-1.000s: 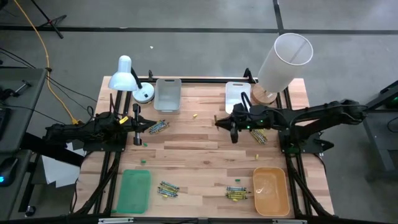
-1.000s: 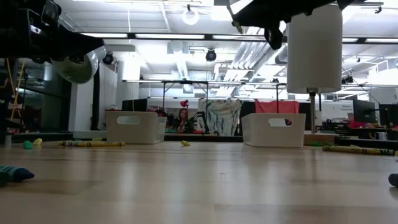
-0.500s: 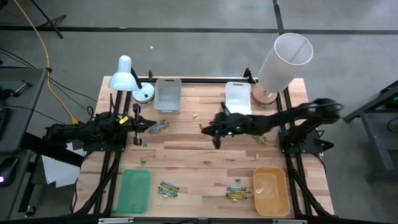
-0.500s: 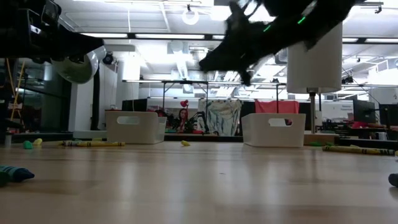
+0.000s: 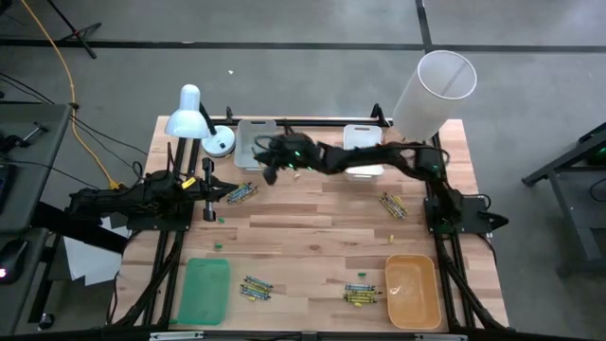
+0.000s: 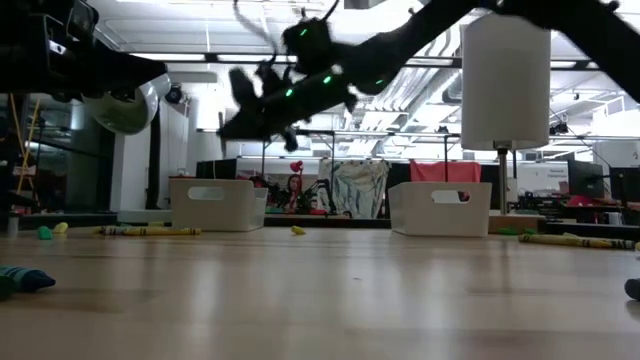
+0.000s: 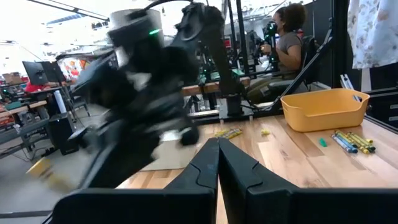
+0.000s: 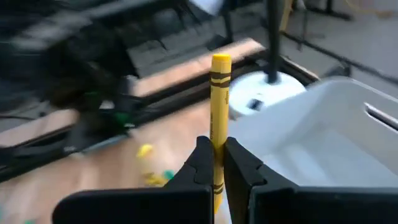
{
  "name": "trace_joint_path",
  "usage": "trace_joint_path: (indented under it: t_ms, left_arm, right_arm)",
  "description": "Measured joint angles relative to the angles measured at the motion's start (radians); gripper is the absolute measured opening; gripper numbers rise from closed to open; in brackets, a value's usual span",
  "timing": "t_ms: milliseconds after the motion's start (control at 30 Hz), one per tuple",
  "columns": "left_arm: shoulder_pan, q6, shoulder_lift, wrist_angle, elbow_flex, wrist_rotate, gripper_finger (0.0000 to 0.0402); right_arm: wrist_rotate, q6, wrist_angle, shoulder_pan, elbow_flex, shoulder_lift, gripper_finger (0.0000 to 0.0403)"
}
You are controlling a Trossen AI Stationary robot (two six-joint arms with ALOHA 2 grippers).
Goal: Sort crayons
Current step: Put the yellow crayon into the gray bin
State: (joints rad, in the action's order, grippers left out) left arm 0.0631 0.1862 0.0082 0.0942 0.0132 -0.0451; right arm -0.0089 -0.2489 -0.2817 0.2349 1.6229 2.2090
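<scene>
My right gripper (image 5: 268, 171) reaches across the table's far side, next to the left white bin (image 5: 256, 144), and is shut on a yellow crayon (image 8: 219, 106). In the low view it hangs blurred, high above the wood (image 6: 236, 120). Loose crayons lie in piles on the table: near my left gripper (image 5: 240, 193), at the right (image 5: 393, 205), and two at the front (image 5: 257, 287) (image 5: 359, 294). My left gripper (image 5: 209, 195) waits at the table's left edge, shut with nothing between its fingers (image 7: 218, 152). My right gripper pinches the yellow crayon's lower part (image 8: 217, 144) between its two fingers. Most of the crayon stands out past the fingertips, with its flat end (image 8: 221, 59) free. The crayon is lifted clear of the table.
A second white bin (image 5: 363, 144) stands at the far middle. A green tray (image 5: 204, 290) and an orange tray (image 5: 412, 290) sit at the front. A white desk lamp (image 5: 194, 114) and a tall white cylinder (image 5: 431, 90) stand at the far edge. A person (image 7: 286, 31) sits beyond the table.
My right gripper has swept fast from the table's middle right toward its far left, sinking somewhat, and now sits beside the left white bin. It has stayed shut. My left arm has kept still.
</scene>
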Motion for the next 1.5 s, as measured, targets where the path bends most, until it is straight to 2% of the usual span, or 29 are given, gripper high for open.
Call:
trace_joint_path:
  t_ms: [233,467,600,700,800,900,1033,1167,1333,1500]
  left_arm:
    - [0.000,0.000,0.000,0.000,0.000,0.000,0.0000]
    - [0.000,0.000,0.000,0.000,0.000,0.000,0.0000]
    - [0.000,0.000,0.000,0.000,0.000,0.000,0.0000]
    - [0.000,0.000,0.000,0.000,0.000,0.000,0.0000]
    - [0.000,0.000,0.000,0.000,0.000,0.000,0.0000]
    - [0.000,0.000,0.000,0.000,0.000,0.000,0.0000]
    - [0.000,0.000,0.000,0.000,0.000,0.000,0.0000]
    - [0.000,0.000,0.000,0.000,0.000,0.000,0.0000]
    - [0.000,0.000,0.000,0.000,0.000,0.000,0.0000]
    - [0.000,0.000,0.000,0.000,0.000,0.000,0.0000]
  right_arm:
    - [0.003,-0.087,0.266,0.040,0.235,0.136,0.0021]
    - [-0.012,-0.113,0.425,0.057,0.305,0.143,0.0088]
    - [-0.089,-0.127,0.485,0.078,0.340,0.143,0.0150]
    - [-0.194,-0.071,0.551,0.097,0.373,0.138,0.0192]
    - [-0.283,0.004,0.631,0.108,0.378,0.094,0.0213]
    - [-0.292,0.124,0.754,0.097,0.344,0.000,0.0216]
    - [-0.282,0.233,0.883,0.065,0.181,-0.152,0.0215]
    - [-0.223,0.167,0.800,0.028,-0.148,-0.388,0.0215]
    - [-0.084,-0.112,0.673,-0.081,-0.588,-0.734,0.0215]
    - [0.068,-0.462,0.680,-0.256,-0.837,-1.011,0.0215]
